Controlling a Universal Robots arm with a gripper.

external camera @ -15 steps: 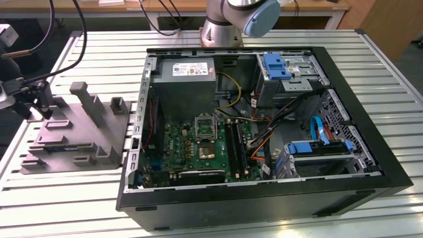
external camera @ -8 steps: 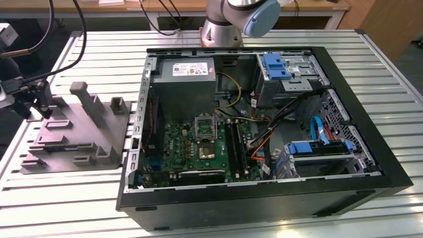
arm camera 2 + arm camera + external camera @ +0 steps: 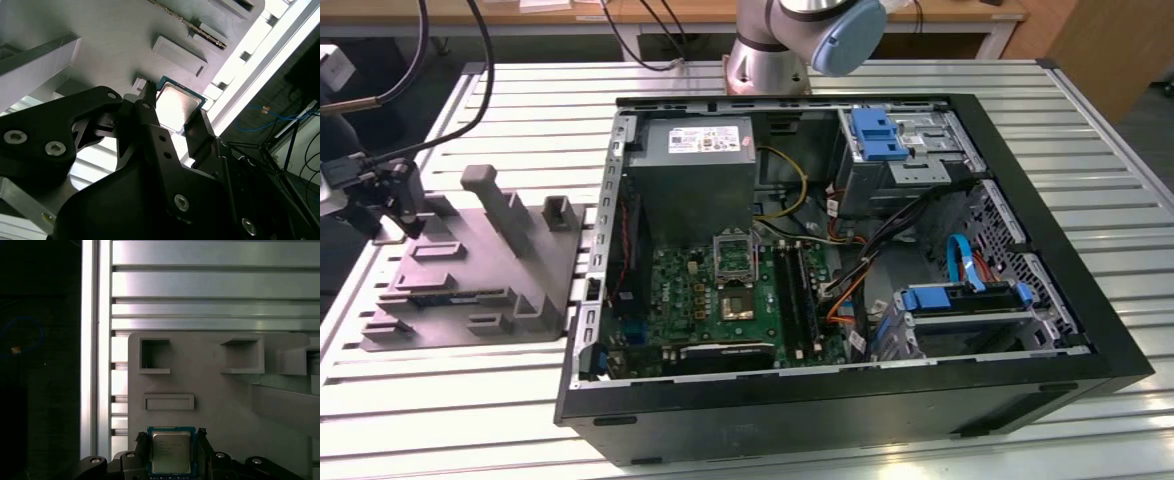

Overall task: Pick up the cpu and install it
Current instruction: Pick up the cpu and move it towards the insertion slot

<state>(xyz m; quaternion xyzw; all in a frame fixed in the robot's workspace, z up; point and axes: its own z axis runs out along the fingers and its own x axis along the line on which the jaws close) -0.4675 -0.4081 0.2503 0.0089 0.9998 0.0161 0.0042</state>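
While I hang over the grey moulded tray [image 3: 225, 400], my pincer [image 3: 171, 436] is drawn narrow on the cpu [image 3: 171, 452]. My fingers [image 3: 141, 442] press two opposite edges, and its silvery top faces the camera in both wrist views. It does not rest on the tray. In the exterior view, the tray lies on the slatted counter [image 3: 440, 400] at nine o'clock from the open computer case [image 3: 854, 400].
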